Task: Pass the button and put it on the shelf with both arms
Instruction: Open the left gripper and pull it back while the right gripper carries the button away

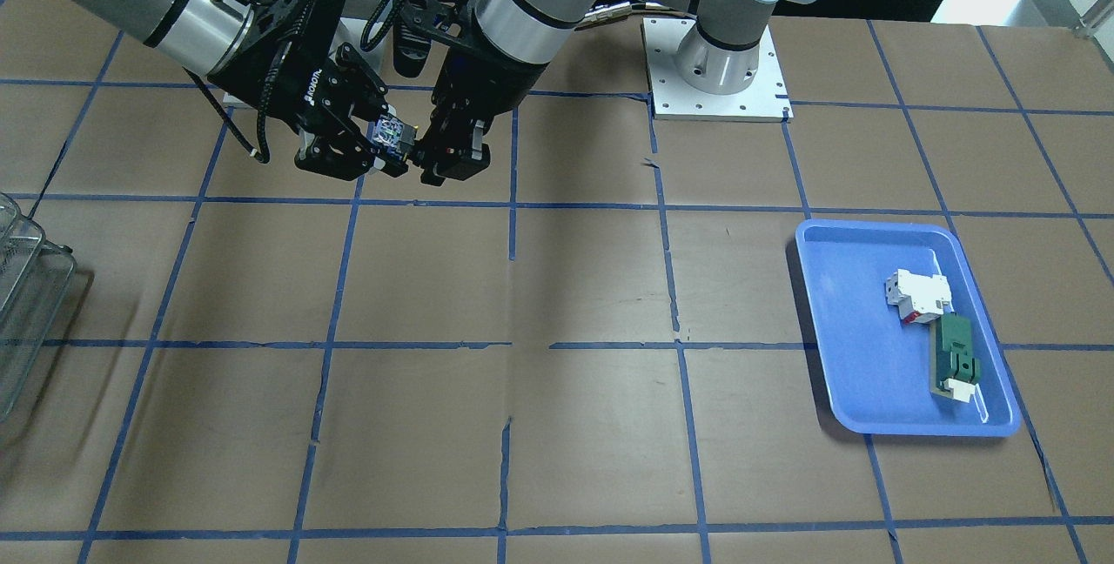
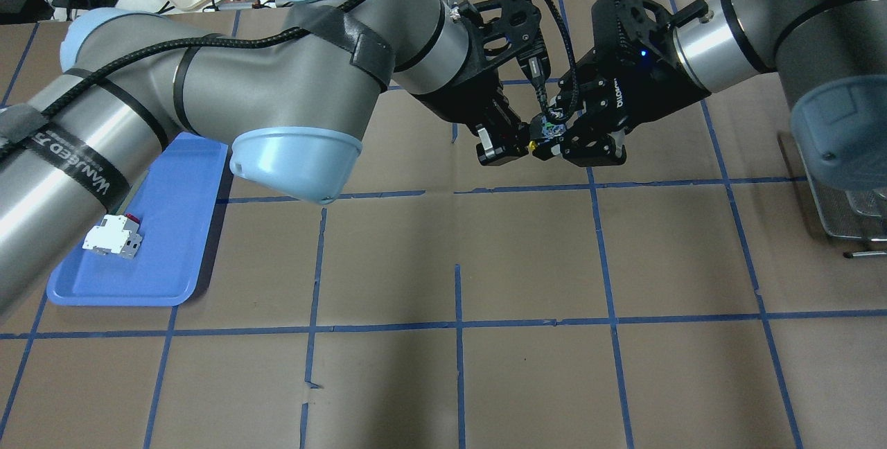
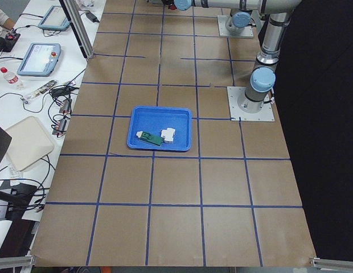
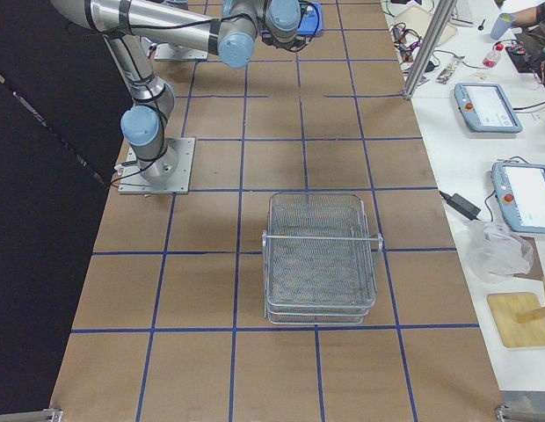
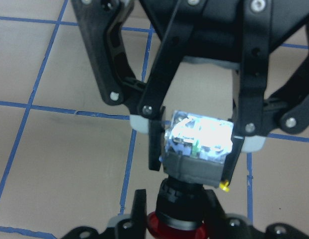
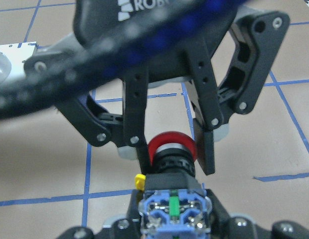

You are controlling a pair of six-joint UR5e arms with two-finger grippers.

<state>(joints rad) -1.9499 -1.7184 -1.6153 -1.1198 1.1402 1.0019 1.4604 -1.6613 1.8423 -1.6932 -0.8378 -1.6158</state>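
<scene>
Button (image 2: pixel 547 131) is in the air between the two grippers, over the table's middle on the robot's side, nowhere near the shelf (image 4: pixel 321 255). Its long axis runs straight from one gripper to the other. The red head points into the left gripper (image 2: pixel 513 145) and the blue-and-white block points into the right gripper (image 2: pixel 576 148).

From the left wrist view I read the right fingers (image 5: pixel 154 144) as flat against both sides of the block. From the right wrist view the left fingers (image 6: pixel 204 144) flank the red head and collar, touching or very nearly so. So both jaws look pinched on it, one at each end. I can't tell which one carries the weight.

The shelf sits on the right arm's side of the table, well apart from the handover. My call: the left must let go by backing off along the button's axis, then the right carries it over block-end first. If both pull at once it could twist.
</scene>
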